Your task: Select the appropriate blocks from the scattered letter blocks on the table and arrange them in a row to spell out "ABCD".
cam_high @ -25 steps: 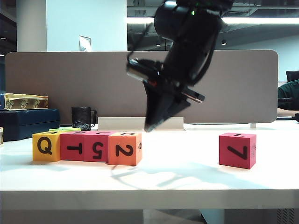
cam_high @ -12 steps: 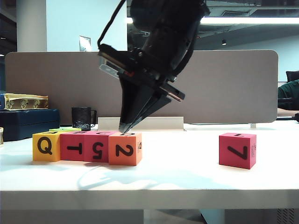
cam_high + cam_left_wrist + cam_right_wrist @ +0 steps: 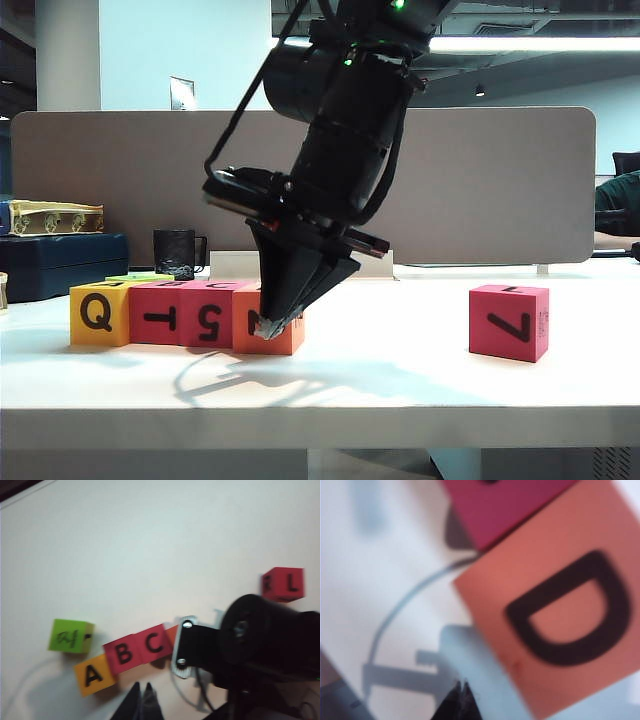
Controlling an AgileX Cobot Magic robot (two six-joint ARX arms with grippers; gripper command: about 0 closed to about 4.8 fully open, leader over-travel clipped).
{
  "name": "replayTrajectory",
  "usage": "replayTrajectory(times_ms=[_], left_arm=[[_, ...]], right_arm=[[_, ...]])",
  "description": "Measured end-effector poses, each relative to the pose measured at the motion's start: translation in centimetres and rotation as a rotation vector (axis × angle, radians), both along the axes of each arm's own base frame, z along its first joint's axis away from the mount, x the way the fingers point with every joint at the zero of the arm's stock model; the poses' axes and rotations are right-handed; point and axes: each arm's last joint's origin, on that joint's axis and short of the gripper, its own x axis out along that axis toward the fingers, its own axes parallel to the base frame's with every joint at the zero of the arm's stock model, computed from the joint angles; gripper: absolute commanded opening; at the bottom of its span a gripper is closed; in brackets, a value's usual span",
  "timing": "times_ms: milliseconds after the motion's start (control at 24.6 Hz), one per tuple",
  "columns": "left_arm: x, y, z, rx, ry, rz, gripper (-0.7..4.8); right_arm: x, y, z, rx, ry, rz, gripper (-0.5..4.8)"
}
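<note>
Row of four foam cubes on white desk (image 3: 400, 380): yellow cube (image 3: 98, 313) marked Q, pink-red cube (image 3: 156, 313) marked T, pink-red cube (image 3: 208, 315) marked 5, orange cube (image 3: 284, 335) at right end, touching side by side. Tops read A, B, C, D. Right pincer (image 3: 266, 329) closed, empty, tips low just before the orange cube's front face. Left pincer (image 3: 142, 696) closed, empty, hanging over the desk near the yellow cube. Pink-red cube marked 7 (image 3: 509, 321) well apart, right. Lime-green cube (image 3: 71, 636) behind the row.

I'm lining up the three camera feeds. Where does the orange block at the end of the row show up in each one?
Exterior view: orange block, right end of the row, partly behind the right end effector.
Left wrist view: only an orange sliver beside the C block, behind the right arm.
Right wrist view: fills most of the right half of the frame, D on top.
Shared landmark: the adjoining pink-red C block.
</note>
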Motion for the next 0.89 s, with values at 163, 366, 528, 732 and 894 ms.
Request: replayTrajectory(times_ms=[163, 366, 528, 732, 894], left_arm=[[0.6, 1.3, 0.0, -0.105, 0.058, 0.005, -0.06], [1.0, 2.1, 0.0, -0.115, 0.067, 0.039, -0.06], [1.1, 2.4, 0.0, -0.116, 0.067, 0.051, -0.06], [1.1, 2.3, 0.0, -0.117, 0.067, 0.047, -0.06], [1.1, 2.3, 0.0, -0.116, 0.066, 0.046, -0.06]], right_arm=[[0.5, 0.3, 0.1, 0.013, -0.065, -0.016, -0.02], [0.7, 0.4, 0.2, 0.015, -0.104, -0.026, -0.02], [1.1, 0.5, 0.2, 0.028, -0.135, -0.026, -0.02], [1.6, 0.3, -0.5, 0.004, -0.15, -0.038, -0.02], [1.8, 0.2, -0.6, -0.01, -0.164, -0.049, -0.02]])
